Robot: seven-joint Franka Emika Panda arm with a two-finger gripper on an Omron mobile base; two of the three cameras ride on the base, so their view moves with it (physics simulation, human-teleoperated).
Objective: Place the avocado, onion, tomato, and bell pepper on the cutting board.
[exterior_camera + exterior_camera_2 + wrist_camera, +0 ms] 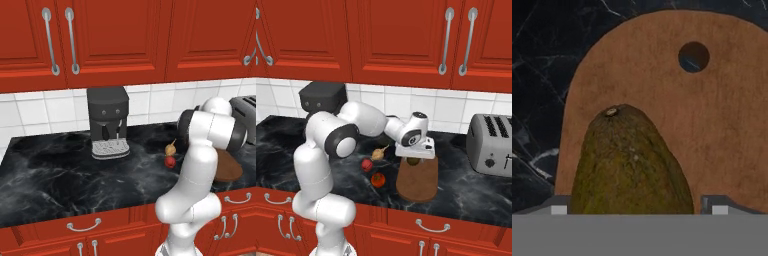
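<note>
nearest the edge of the black marbled counter (pixel 466 192) lies the flat rounded dark-brown wooden cutting board (pixel 418 187), its hanging hole toward the far end in the hand view, set where the arm can reach it straight down. right over it hangs the white arm's two-finger gripper (pixel 414 159), pointing downward, and between its fingers sits the small dark olive-brown avocado (pixel 629 165), stem end toward the board's hole. the fruit is over the board's back half, which is exactly where the job wants it, so i'd judge this to be the moment of letting go. the two small dark finger tips (pixel 718 205) stand wide on either side of the avocado with some room showing, so the jaws look spread and not pinching, though from here i can't quite tell whether the fruit already rests on the wood or is just above it. a little to the left of the board, on bare counter, sit a red round tomato-like fruit (pixel 378 179) and a second red one (pixel 366 164), and just behind them the small tan-yellow onion (pixel 379 153) with its thin pointed stem, all waiting their turn. further back against the white tiles stand a dark coffee machine (pixel 107 120) and a silver toaster (pixel 491 145).
</note>
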